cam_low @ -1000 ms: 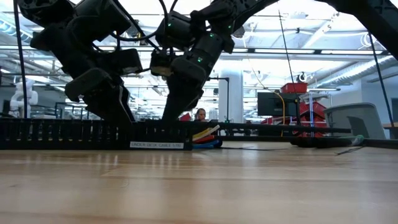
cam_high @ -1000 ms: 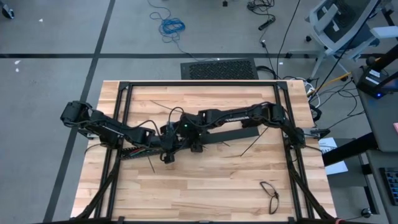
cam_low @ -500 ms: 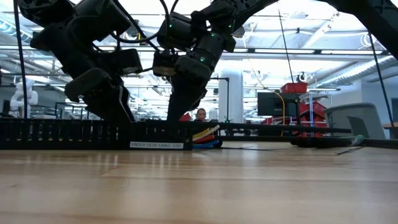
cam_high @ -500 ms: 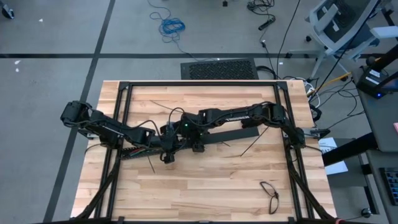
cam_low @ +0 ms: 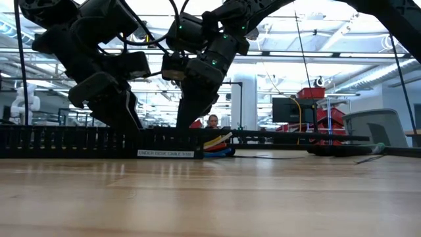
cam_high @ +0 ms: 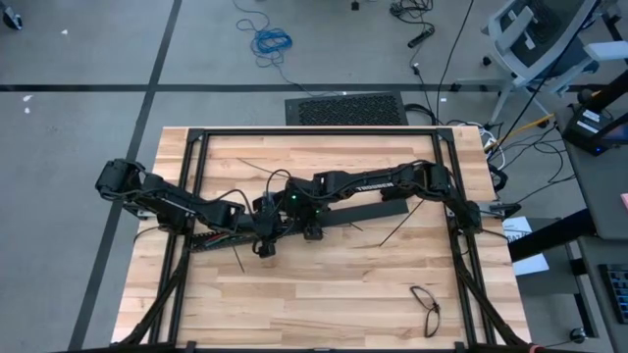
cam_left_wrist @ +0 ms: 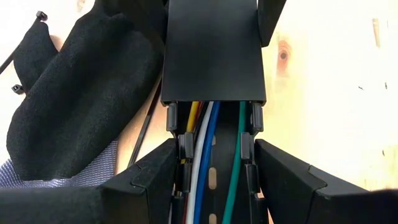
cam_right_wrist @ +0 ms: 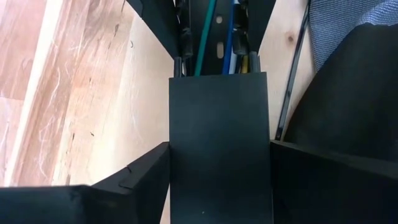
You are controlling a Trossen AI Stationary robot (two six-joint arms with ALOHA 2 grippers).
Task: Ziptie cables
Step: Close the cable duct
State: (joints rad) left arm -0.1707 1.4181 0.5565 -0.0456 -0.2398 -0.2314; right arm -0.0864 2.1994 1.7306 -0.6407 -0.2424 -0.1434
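Note:
The cables point(cam_left_wrist: 205, 143), yellow, white, blue and green, run side by side inside a long black slotted bar point(cam_high: 216, 238) that lies flat on the table. A flat black cover point(cam_left_wrist: 211, 50) closes the bar's right stretch, and the cables pass under it point(cam_right_wrist: 214, 37). My left gripper point(cam_left_wrist: 214, 171) straddles the bare part of the bar just short of the cover's end. My right gripper point(cam_right_wrist: 217, 168) faces it from the other side and straddles the cover. In the low view both grippers point(cam_low: 122, 112) point(cam_low: 194, 108) slant down onto the bar point(cam_low: 79, 141). My left gripper pinches the slotted bar between its two fingers, one on each side wall point(cam_left_wrist: 181, 146), just short of the cover's end. The fingers slant down from the table's left and lie across the bar. The bar stays flat on the table. My right gripper has one finger against each long edge of the black cover point(cam_right_wrist: 174, 155), near its end. The fingers point(cam_right_wrist: 140, 177) slant down from the table's right and lie across the cover. The cover sits on the bar, which rests on the table.
A black cloth point(cam_left_wrist: 74, 106) with blue-grey fabric point(cam_right_wrist: 348, 25) lies beside the bar. Thin straight black strips point(cam_high: 240, 261) point(cam_high: 394, 229) lie loose on the wood. A black loop point(cam_high: 426, 302) lies near the front right. A black frame point(cam_high: 196, 137) rims the table.

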